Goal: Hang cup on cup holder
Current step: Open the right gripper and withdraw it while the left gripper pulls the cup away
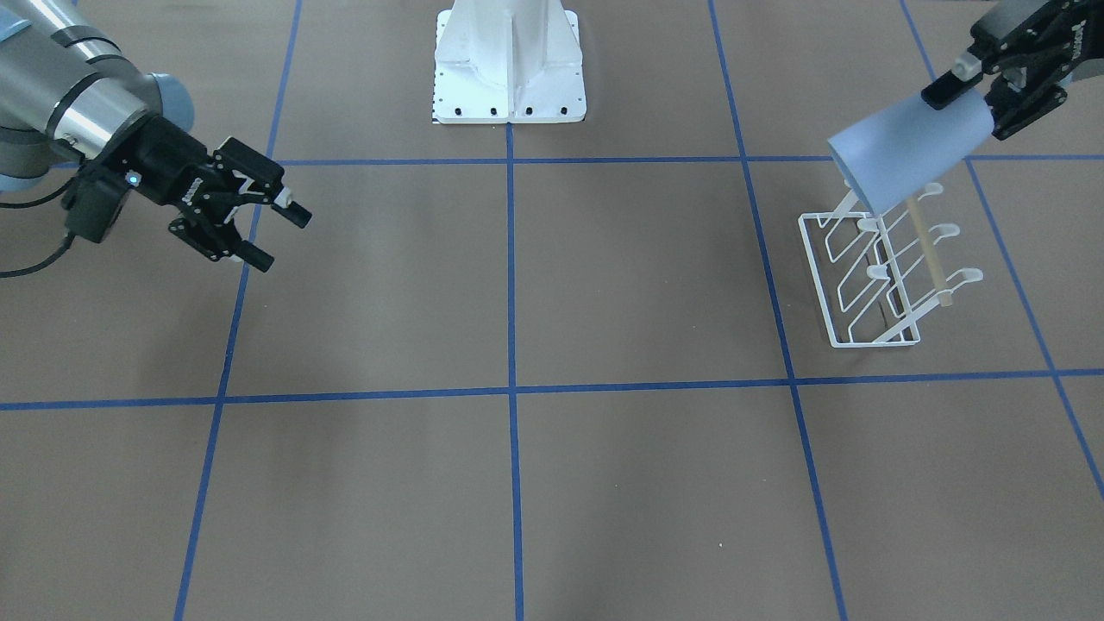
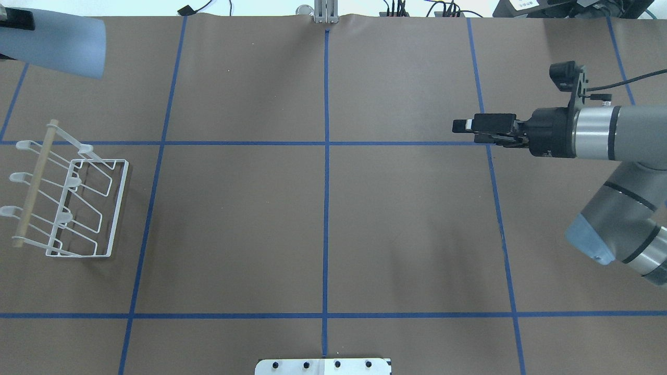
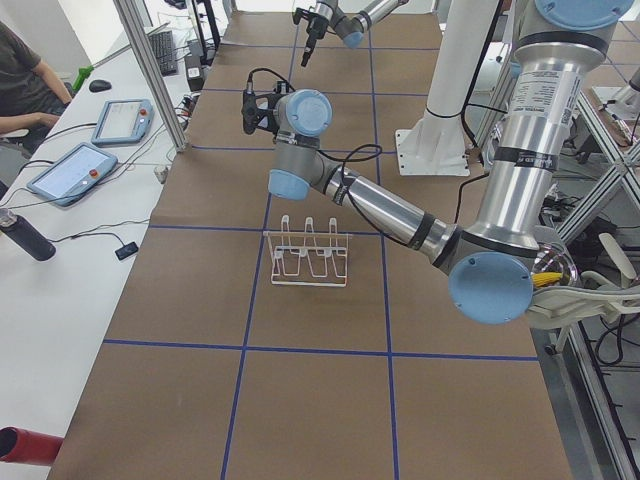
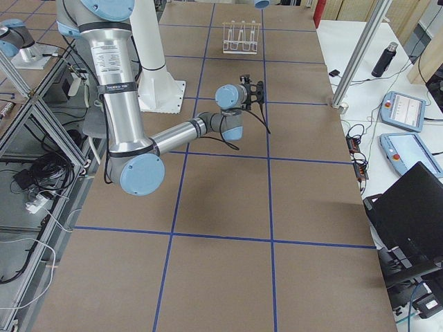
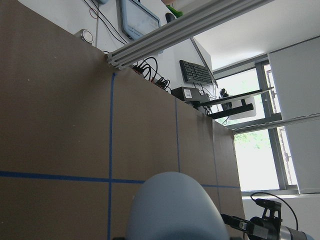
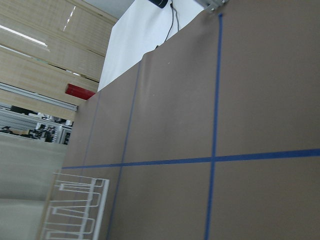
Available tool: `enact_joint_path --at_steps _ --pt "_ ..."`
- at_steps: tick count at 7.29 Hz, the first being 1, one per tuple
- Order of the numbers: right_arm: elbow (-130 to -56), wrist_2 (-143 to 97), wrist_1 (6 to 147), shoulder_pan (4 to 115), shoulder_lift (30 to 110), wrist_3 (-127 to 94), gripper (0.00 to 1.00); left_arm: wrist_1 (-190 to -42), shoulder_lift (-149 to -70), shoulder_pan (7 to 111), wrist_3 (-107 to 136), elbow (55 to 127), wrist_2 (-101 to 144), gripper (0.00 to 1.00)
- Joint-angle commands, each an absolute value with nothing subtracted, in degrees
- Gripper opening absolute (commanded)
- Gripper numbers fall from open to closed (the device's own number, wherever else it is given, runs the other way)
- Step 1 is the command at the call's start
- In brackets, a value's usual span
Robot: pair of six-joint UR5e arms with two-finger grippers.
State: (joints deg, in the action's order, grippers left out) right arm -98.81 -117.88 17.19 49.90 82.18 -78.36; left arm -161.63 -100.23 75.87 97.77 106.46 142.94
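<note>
The pale blue cup is held in the air by my left gripper, which is shut on its base end. The cup lies tilted, its wide rim pointing away from the gripper. It also shows at the top left of the overhead view and in the left wrist view. The white wire cup holder stands on the table below the cup, with no cup on its pegs; it also shows in the overhead view. My right gripper is open and empty, far from both.
The white robot base stands at the table's middle on the robot's side. Blue tape lines grid the brown table top. A side table with tablets and a seated person lie beyond the far edge.
</note>
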Motion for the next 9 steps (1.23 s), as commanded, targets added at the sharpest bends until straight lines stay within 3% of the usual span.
enact_joint_path --at_steps 1,5,9 --pt "-98.88 -123.55 28.17 56.83 84.37 -63.60 1.00 -149.83 -97.65 76.20 90.56 107.05 143.26 0.00" --pt "-98.79 -124.36 43.29 63.62 85.25 -43.21 1.00 -129.59 -97.47 76.02 76.82 110.21 136.98 0.00" --pt "-99.05 -124.45 61.74 67.23 81.93 -27.21 1.00 -92.98 -97.21 69.81 53.64 121.79 128.61 0.00"
